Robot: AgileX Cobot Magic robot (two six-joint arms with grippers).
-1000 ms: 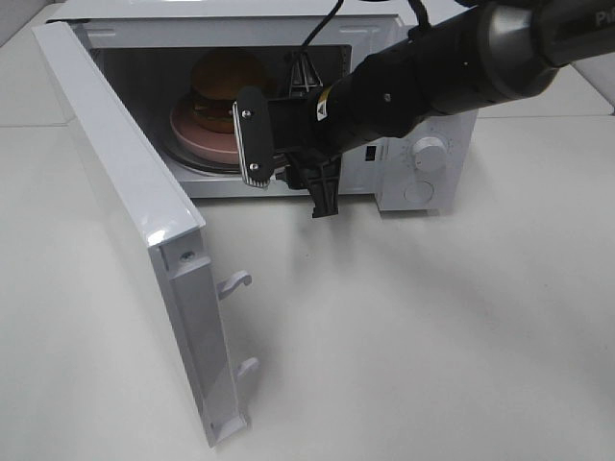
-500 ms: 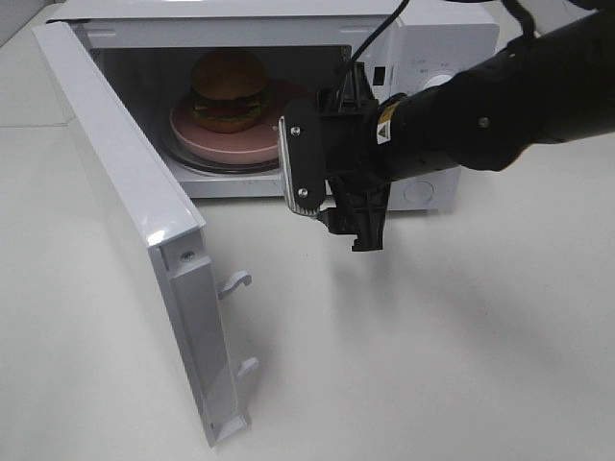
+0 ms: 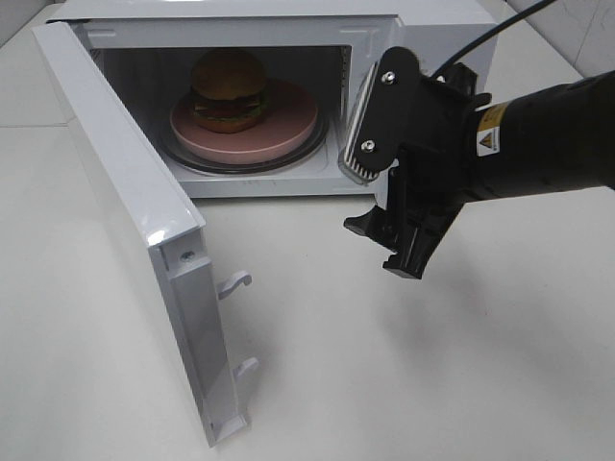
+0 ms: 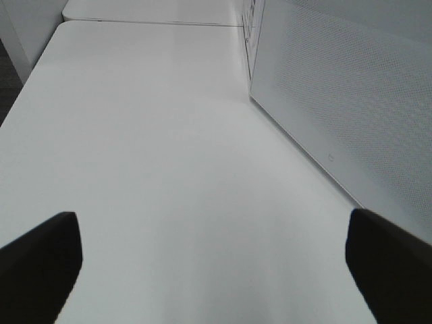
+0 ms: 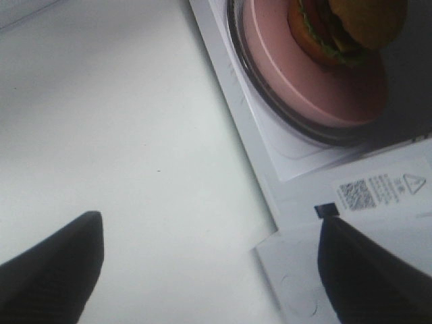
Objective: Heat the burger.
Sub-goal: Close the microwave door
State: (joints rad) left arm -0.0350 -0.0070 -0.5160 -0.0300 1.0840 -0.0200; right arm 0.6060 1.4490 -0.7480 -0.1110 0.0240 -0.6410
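The burger (image 3: 229, 91), with a golden-brown bun and layered filling, sits on a round pink plate (image 3: 283, 134) inside the open white microwave (image 3: 432, 19). My right gripper (image 3: 373, 202) is open and empty, outside the cavity, in front of the microwave's right side and above the table. In the right wrist view the burger (image 5: 351, 27) and the plate (image 5: 317, 88) lie beyond the open gripper (image 5: 212, 283). My left gripper (image 4: 214, 270) is open and empty over bare table beside the microwave's wall (image 4: 351, 101). It does not show in the exterior high view.
The microwave door (image 3: 125, 182) stands swung wide open to the left, with two latch hooks (image 3: 235, 281) on its edge. A glass turntable (image 3: 192, 158) lies under the plate. My right arm hides the control panel. The white table (image 3: 404, 384) stretches in front.
My right gripper has drawn back out of the microwave opening, moving right and toward the table's front. The burger and plate have stayed inside on the turntable.
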